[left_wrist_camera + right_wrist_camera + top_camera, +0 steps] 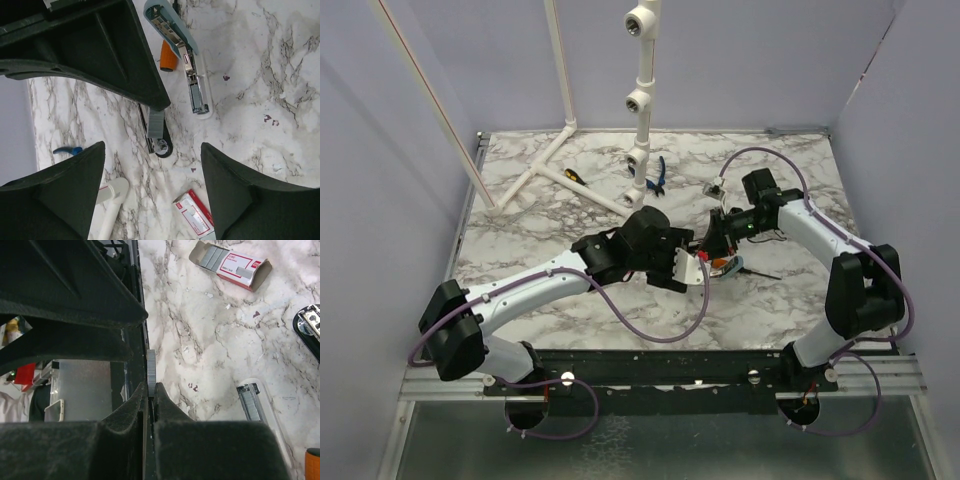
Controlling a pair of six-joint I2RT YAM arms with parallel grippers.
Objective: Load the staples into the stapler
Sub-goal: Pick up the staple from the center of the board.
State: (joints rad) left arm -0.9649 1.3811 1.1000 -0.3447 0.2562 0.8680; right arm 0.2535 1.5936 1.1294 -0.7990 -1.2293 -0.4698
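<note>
My right gripper (pixel 151 387) is shut on a thin silvery strip of staples (pixel 151 371) that sticks out past its fingertips. In the left wrist view that strip (pixel 156 125) hangs at the tip of the right fingers (pixel 125 65), right over the metal channel of the slim black stapler (pixel 161 146); whether it touches the channel I cannot tell. The stapler (pixel 310 332) also shows at the right wrist view's edge. My left gripper (pixel 152 155) stands open above the table with nothing between its fingers. The white and red staple box (pixel 197 220) lies open near its right finger.
A pale teal stapler (pixel 175 35), opened up, lies beside the black stapler, and an orange-handled screwdriver (pixel 167 57) is next to it. White pipe fittings (pixel 640 100), blue pliers (pixel 657 175) and a yellow-handled tool (pixel 575 175) are at the back.
</note>
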